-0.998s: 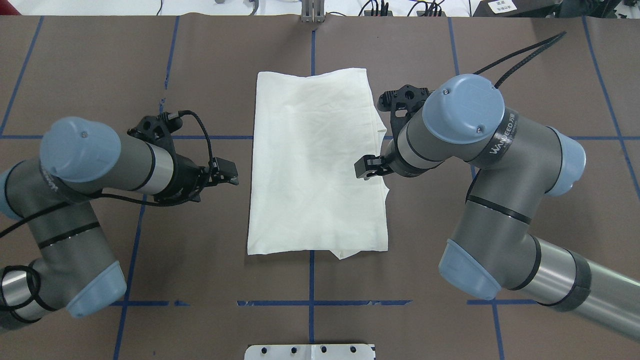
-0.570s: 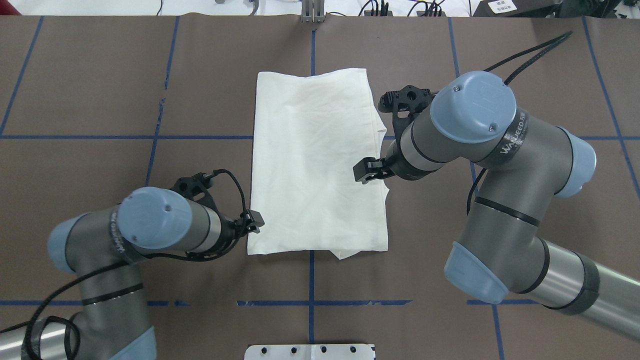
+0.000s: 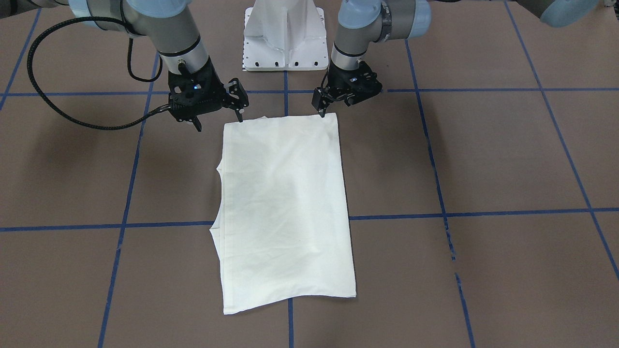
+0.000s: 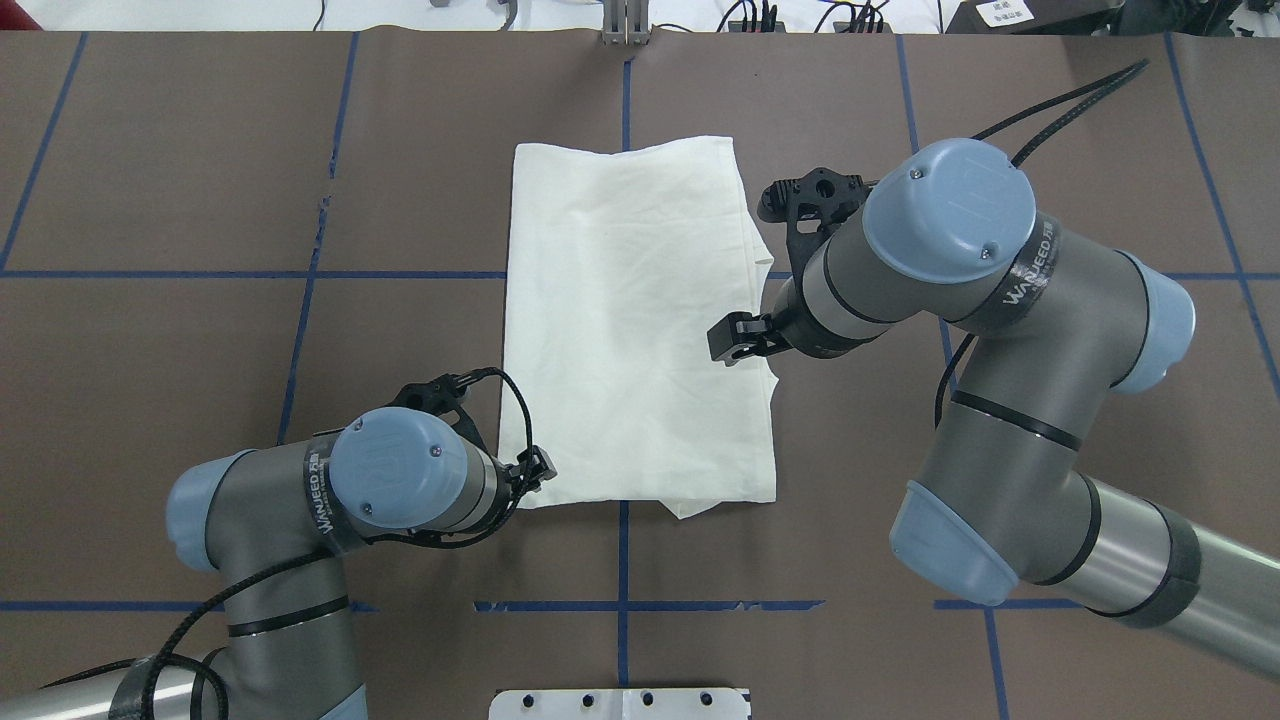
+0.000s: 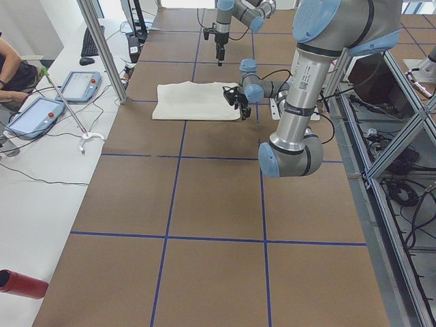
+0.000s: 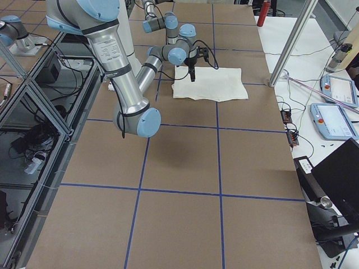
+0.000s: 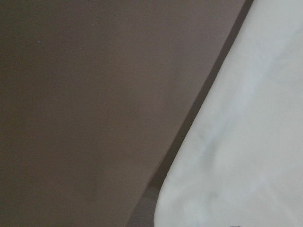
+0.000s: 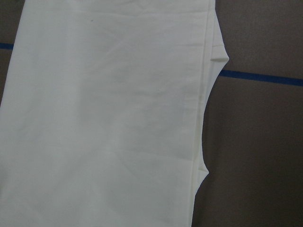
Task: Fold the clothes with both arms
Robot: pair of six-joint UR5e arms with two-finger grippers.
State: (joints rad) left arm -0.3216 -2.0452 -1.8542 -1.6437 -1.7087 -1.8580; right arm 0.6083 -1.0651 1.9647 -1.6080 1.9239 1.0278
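Front-facing view: left gripper [image 3: 322, 111] at top-right corner of shirt [image 3: 285, 203]; its fingers are open. Right gripper [image 3: 219, 123] spread wide, upper left.

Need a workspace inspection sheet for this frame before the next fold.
surface: brown table cover with a blue tape grid, lying flat.
job's things: T-shirt folded into a tall rectangle, plain side up, print not visible; a small flap pokes out at its near edge.
clutter: nothing seen.
grippers: left claw low at the shirt's near left corner, open; right claw open, raised over the shirt's right side, holding nothing.
cables: black cable loops off the right wrist, clear of the shirt.
surroundings: seated person, teach pendants and a red cylinder beside the table's left end.
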